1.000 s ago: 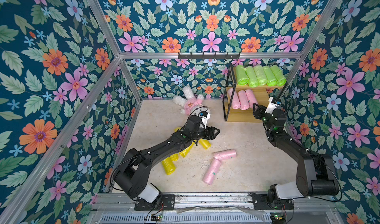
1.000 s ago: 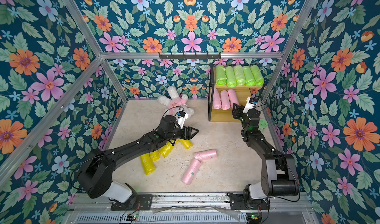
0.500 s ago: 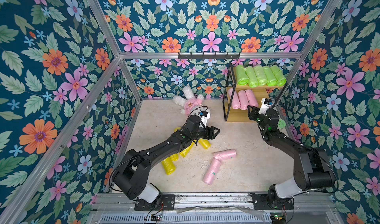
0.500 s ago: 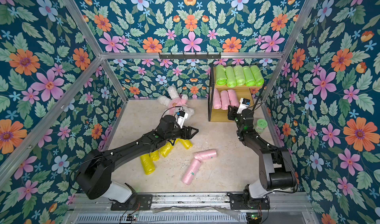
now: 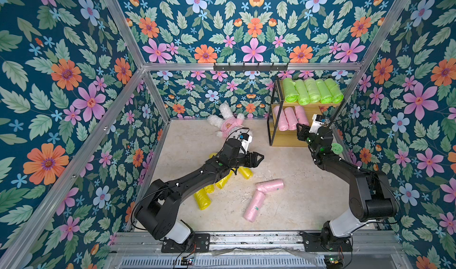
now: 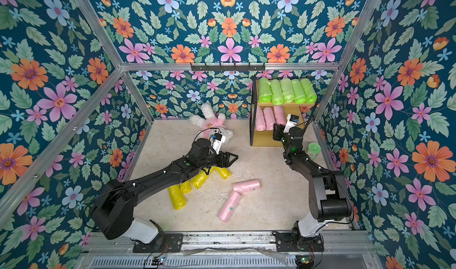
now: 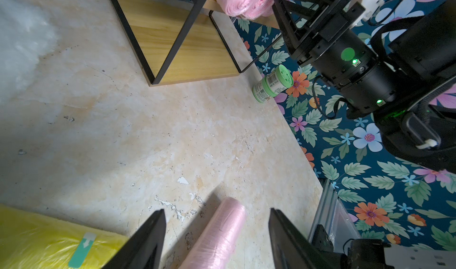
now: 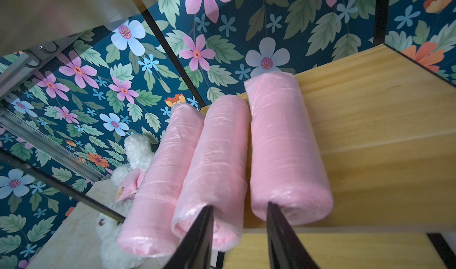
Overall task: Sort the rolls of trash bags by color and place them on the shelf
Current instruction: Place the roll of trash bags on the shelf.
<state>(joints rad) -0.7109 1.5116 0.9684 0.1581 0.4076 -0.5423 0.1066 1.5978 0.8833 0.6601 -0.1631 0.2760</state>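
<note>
On shelf (image 5: 283, 139) top tier, counted five lime green rolls (image 5: 312, 91); on middle tier, three shelved pink rolls (image 5: 290, 118). Found two loose pink rolls (image 5: 255, 204) and several yellow rolls (image 5: 202, 199) unsorted on counter (image 5: 296, 193). Noted left gripper (image 7: 216, 210) open, empty; right gripper (image 8: 239, 205) slightly parted, empty, facing shelved pink rolls.

Green rolls (image 5: 312, 91) atop shelf (image 5: 283, 139); three pink rolls (image 5: 291, 118) on middle tier

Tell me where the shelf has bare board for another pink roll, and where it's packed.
On the shelf, the middle board is bare from the three pink rolls to the frame post. The bottom board shows bare. The top board is full with five green rolls. The floor is crowded where the yellow rolls lie under the left arm.
</note>
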